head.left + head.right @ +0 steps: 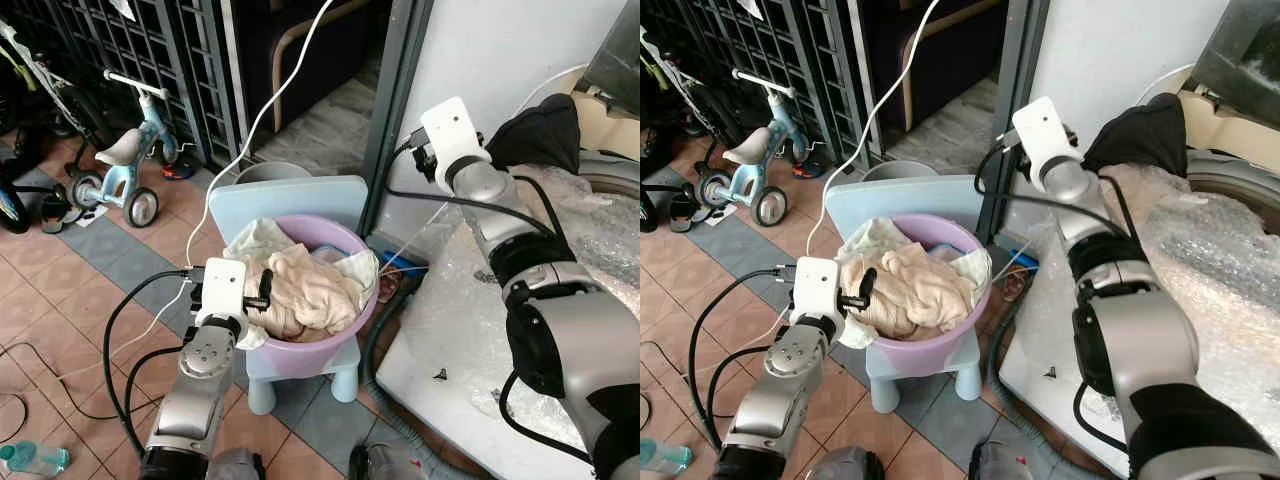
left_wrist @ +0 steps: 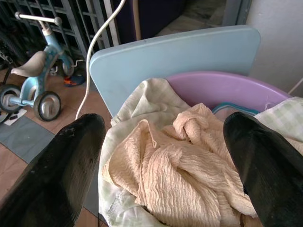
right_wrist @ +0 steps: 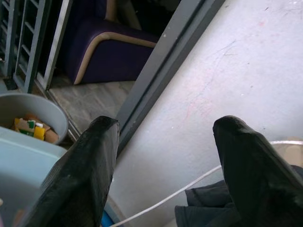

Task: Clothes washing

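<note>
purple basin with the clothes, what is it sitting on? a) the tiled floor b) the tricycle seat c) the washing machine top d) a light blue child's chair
d: the purple basin of clothes rests on the seat of the light blue child's chair, whose backrest rises behind it and whose legs stand on the tiled floor, with the left gripper open just in front of the peach garment.

One purple basin (image 1: 352,322), one pale blue child's chair (image 1: 290,204), one peach garment (image 1: 305,290), one black garment (image 1: 535,130), one small tricycle (image 1: 125,165), one grey bucket (image 3: 28,111), two grippers, left gripper (image 2: 163,142), right gripper (image 3: 165,156).
</note>
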